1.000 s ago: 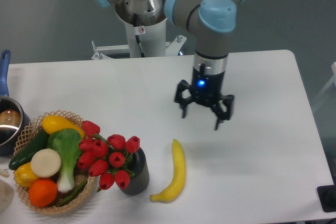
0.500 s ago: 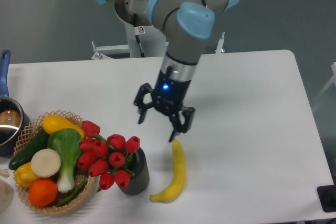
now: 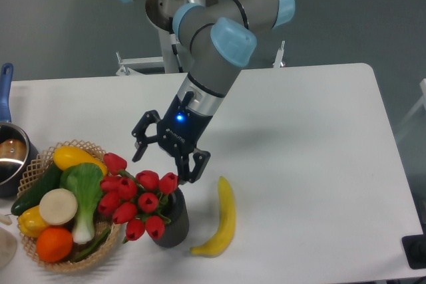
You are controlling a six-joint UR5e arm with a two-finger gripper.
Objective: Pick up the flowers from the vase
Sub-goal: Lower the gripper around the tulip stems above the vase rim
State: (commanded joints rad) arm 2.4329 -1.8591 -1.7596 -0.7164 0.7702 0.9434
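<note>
The flowers (image 3: 136, 201) sit in the vase (image 3: 172, 221) beside the wicker basket (image 3: 40, 164), their stems mostly hidden (buds cover the vase's mouth). The gripper (image 3: 164, 161) hangs just above them, fingers spread wide, holding nothing.

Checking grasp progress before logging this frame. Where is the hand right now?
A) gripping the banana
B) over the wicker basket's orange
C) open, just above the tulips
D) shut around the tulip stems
C: the hand is spread open just above the flowers, which sit in the vase.
</note>
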